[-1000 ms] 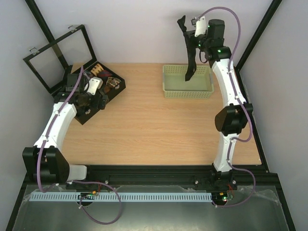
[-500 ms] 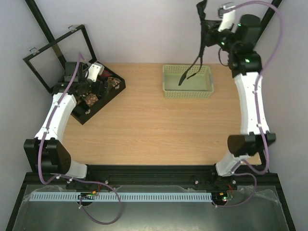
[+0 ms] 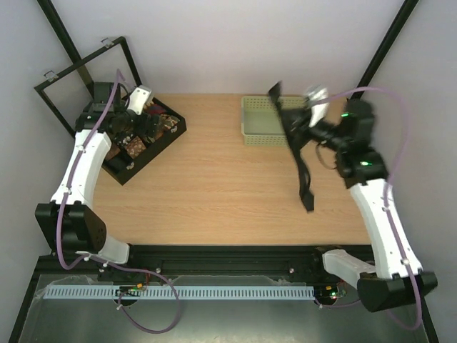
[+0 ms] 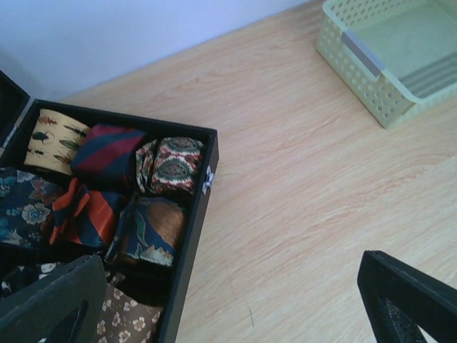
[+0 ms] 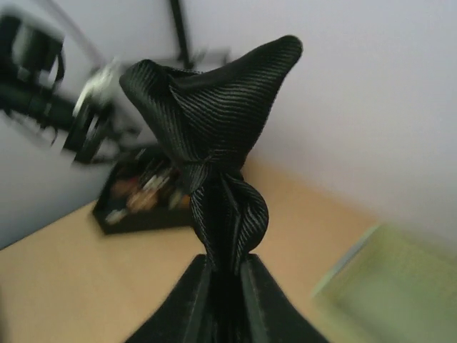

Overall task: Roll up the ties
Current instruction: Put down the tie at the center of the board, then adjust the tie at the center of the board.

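My right gripper (image 3: 294, 123) is shut on a plain black tie (image 3: 303, 168). It holds the tie in the air beside the basket, and the long strip hangs down over the right half of the table. In the right wrist view the tie (image 5: 214, 143) is bunched and pinched between my fingers (image 5: 191, 300), with its wide end sticking up. My left gripper (image 3: 137, 120) hovers open and empty over the black box (image 3: 123, 174). Its wrist view shows several patterned rolled ties (image 4: 171, 164) in the compartments, and the fingers (image 4: 407, 300) stand wide apart.
A pale green perforated basket (image 3: 258, 136) stands at the back centre; it also shows in the left wrist view (image 4: 360, 78). The black box's framed lid (image 3: 86, 78) stands open at the back left. Bare wooden table (image 3: 214, 186) lies between the arms.
My right arm has swung down and forward from high above the basket, carrying the black tie out over the table. My left gripper has shifted slightly further back over the box.
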